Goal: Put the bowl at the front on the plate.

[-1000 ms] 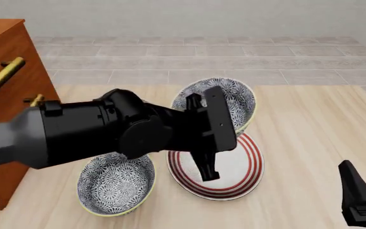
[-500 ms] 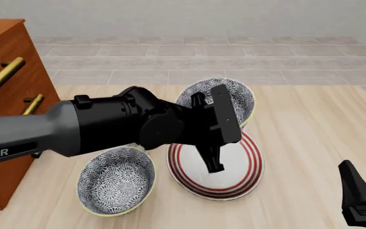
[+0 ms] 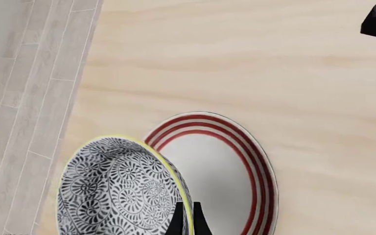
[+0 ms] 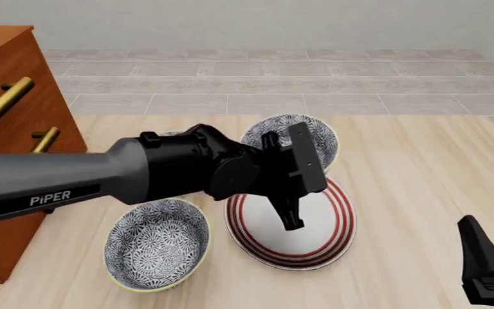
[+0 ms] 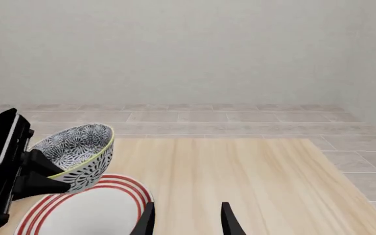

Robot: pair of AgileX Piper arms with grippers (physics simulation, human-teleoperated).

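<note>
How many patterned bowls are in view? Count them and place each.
2. One bowl is tilted in the left gripper, over the plate's far edge; another bowl sits left of it. The arm may hide more.

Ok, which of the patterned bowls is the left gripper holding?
The far bowl, behind the plate: tilted, its rim pinched by the left gripper. The near-left bowl sits level on the table, untouched.
</note>
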